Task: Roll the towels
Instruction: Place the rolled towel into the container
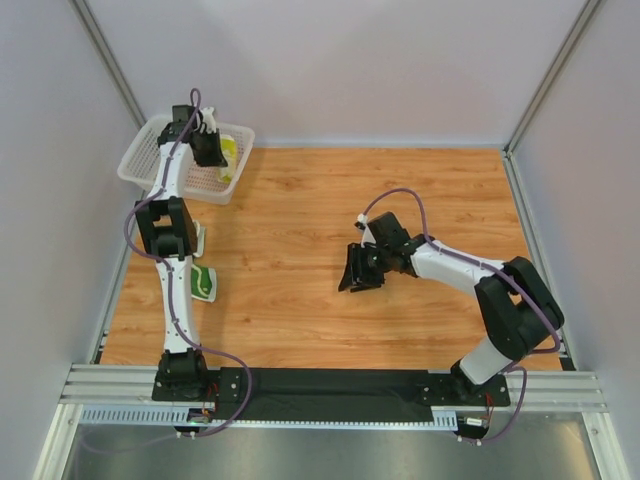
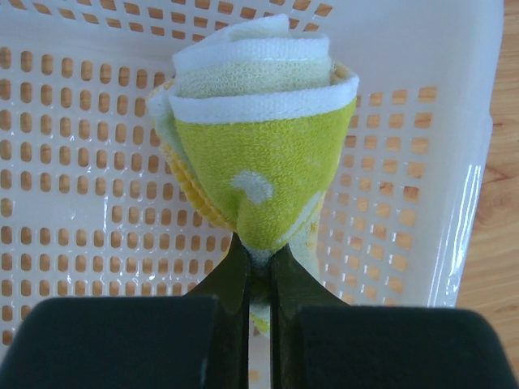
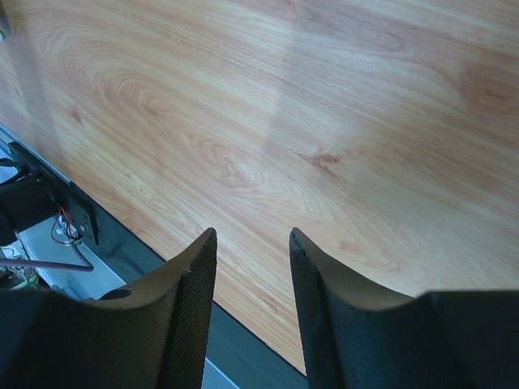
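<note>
Yellow-green and rolled up, the towel (image 2: pixel 259 162) is pinched at its bottom end by the left gripper (image 2: pixel 258 247), over the white basket (image 1: pixel 150 168) in the upper left, near its right wall, while the right gripper (image 3: pixel 253 243) hangs spread apart, holding nothing, over the wide wooden table (image 1: pixel 300 210).

- Pale grey walls (image 1: pixel 340 60) close in the left, far and right sides.
- Metal posts (image 1: pixel 108 60) stand in the far corners.
- Wood-grain table (image 1: pixel 420 190), evenly lit.
- Aluminium rail (image 1: pixel 105 385) runs along the near edge.
</note>
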Controlling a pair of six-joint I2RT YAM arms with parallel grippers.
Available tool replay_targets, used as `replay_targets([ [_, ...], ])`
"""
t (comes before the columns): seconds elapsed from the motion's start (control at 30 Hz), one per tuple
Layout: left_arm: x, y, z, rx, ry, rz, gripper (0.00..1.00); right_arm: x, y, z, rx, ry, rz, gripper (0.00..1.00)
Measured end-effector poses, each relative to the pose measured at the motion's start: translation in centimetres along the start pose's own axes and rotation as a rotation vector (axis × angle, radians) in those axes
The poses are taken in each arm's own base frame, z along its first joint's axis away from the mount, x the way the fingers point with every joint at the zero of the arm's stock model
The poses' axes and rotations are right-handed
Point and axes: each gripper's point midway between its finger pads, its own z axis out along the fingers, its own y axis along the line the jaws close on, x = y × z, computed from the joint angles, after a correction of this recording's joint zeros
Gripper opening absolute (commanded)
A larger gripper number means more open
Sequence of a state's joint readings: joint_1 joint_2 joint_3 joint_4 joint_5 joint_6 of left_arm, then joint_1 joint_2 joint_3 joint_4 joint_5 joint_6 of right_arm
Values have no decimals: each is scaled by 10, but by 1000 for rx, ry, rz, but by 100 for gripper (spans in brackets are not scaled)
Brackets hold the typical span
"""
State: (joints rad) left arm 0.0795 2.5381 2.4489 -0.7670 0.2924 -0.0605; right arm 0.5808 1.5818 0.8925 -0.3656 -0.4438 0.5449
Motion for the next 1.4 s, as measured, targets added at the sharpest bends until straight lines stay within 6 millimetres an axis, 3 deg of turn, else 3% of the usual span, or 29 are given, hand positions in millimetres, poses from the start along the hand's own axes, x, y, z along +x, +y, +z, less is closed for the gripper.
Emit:
replay_targets([
  [0.23, 1, -8, -6, 73, 16, 14, 0, 1, -2, 10, -2, 34, 17, 41],
  [0.6, 38, 2, -7, 63, 152, 113, 3, 4, 6, 19, -21, 71, 10, 40],
  [0.73, 45, 3, 0, 60, 171, 125, 18, 8, 9, 27, -22, 95, 9, 40],
  [0.8, 46, 4, 2, 58, 172, 133, 38, 10, 10, 28, -24, 102, 9, 40],
  [0.83, 45, 4, 2, 58, 170, 136, 38, 11, 11, 28, -25, 104, 8, 40],
  [0.87, 45, 4, 3, 58, 169, 134, 50, 11, 12, 28, -27, 105, 7, 40],
  [0.97, 45, 1, 4, 61, 168, 135, 65, 10, 14, 28, -30, 103, 7, 40],
  [1.03, 47, 0, 7, 63, 172, 128, 68, 10, 14, 28, -31, 102, 9, 40],
  [1.07, 48, -1, 8, 62, 175, 125, 81, 9, 15, 28, -32, 101, 8, 40],
  [1.17, 48, 2, 11, 43, 173, 116, 99, 9, 16, 28, -33, 101, 8, 40],
  [1.4, 40, 1, 10, 23, 138, 89, 99, 14, 19, 29, -31, 111, 2, 40],
])
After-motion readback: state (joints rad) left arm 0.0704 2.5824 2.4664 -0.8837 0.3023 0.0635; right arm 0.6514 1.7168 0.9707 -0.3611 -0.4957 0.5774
